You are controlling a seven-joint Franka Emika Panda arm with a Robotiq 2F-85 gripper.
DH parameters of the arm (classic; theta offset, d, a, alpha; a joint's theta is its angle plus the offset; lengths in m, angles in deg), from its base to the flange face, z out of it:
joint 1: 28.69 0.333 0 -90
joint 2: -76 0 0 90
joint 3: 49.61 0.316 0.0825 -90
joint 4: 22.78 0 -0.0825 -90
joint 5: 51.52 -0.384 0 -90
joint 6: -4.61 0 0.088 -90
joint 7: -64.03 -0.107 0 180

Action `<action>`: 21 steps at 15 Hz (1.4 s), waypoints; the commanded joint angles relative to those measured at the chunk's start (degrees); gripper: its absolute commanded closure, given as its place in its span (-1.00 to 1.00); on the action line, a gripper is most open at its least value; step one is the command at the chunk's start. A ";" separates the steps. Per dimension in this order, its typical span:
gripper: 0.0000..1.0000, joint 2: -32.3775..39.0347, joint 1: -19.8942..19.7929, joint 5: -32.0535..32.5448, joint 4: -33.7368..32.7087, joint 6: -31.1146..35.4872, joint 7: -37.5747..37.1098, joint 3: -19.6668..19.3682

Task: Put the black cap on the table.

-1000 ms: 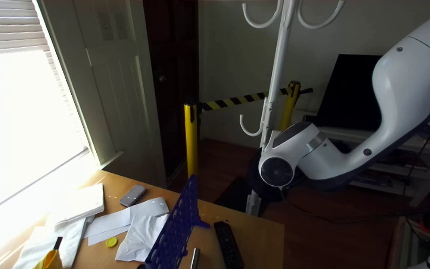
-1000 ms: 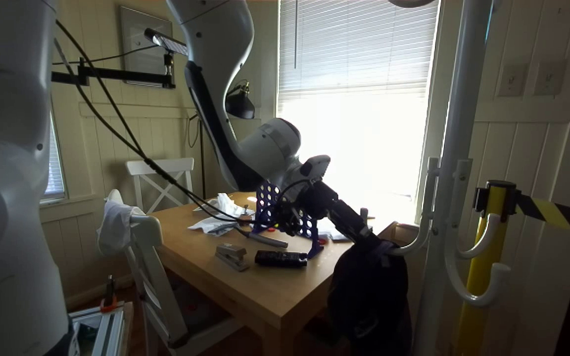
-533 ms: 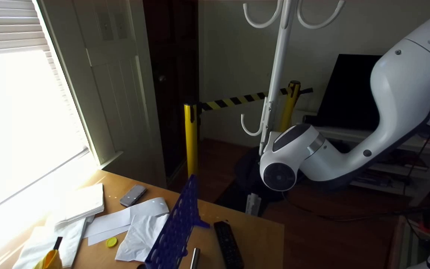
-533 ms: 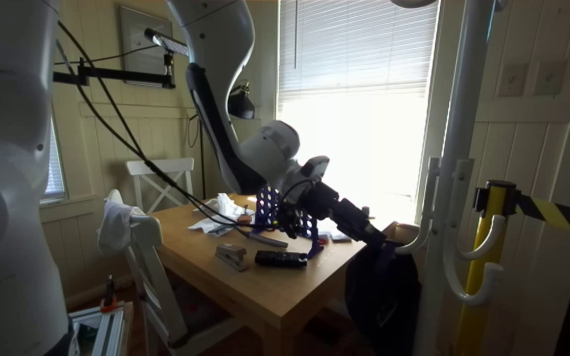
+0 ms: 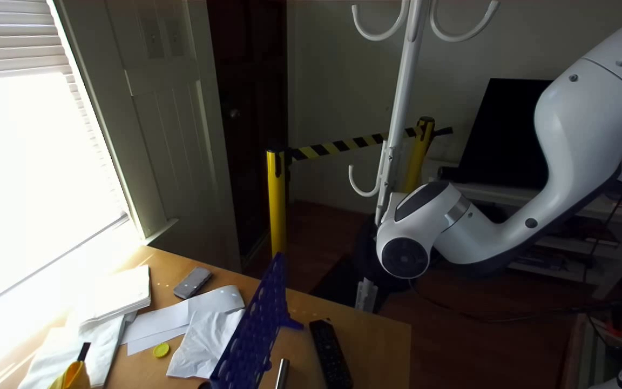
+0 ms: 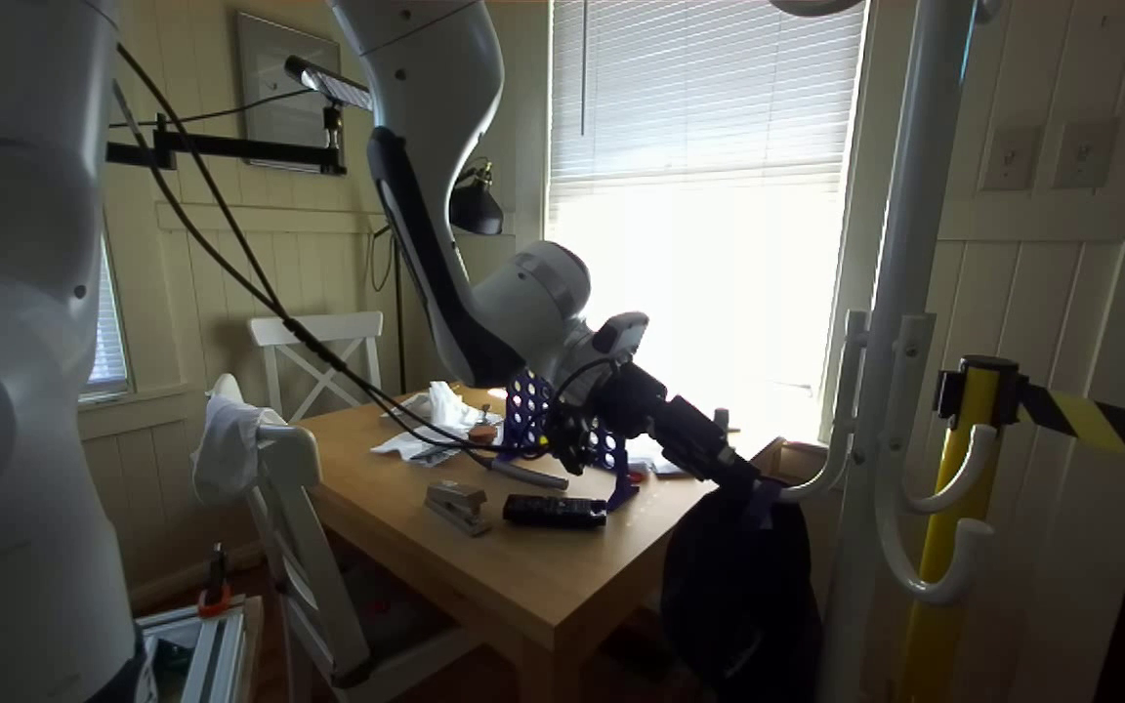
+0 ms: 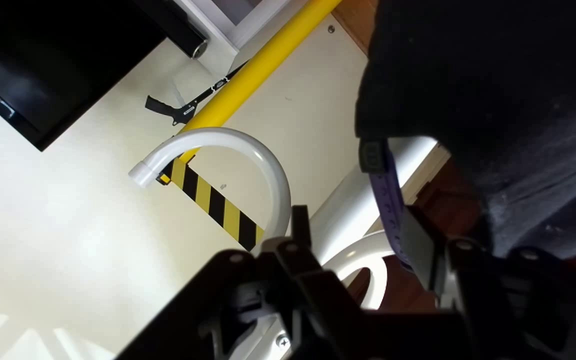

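Note:
The black cap [image 6: 738, 586] hangs in the air beside the coat rack's lower hook [image 6: 821, 464], past the table's edge. It also shows as a large dark shape at the upper right of the wrist view [image 7: 458, 85]. In an exterior view it is partly behind the arm [image 5: 366, 254]. My gripper [image 6: 750, 478] is at the cap's strap. In the wrist view my gripper [image 7: 358, 235] has its fingers apart, with the purple strap [image 7: 390, 210] along the inside of the right finger. I cannot tell whether finger or hook bears the strap. The wooden table [image 6: 543, 576] stands beside the cap.
The white rack pole [image 6: 890, 293] stands close to my gripper. On the table are a blue perforated panel [image 5: 257, 319], a black remote [image 5: 331, 354], a stapler [image 6: 458, 506] and papers [image 5: 154, 321]. A yellow post [image 6: 963, 508] with striped tape stands behind the rack.
My gripper has hardly moved. The cap swung away from the table, then partly back. The gripper has moved little in the last half second.

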 commanded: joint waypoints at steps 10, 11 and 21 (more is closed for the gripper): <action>-0.17 4.25 -1.14 1.47 -0.63 1.85 0.38 -0.15; -0.15 4.47 -1.12 1.78 -0.85 1.57 0.21 -0.24; -0.01 6.05 -1.34 6.96 -2.30 -0.30 -1.31 -1.11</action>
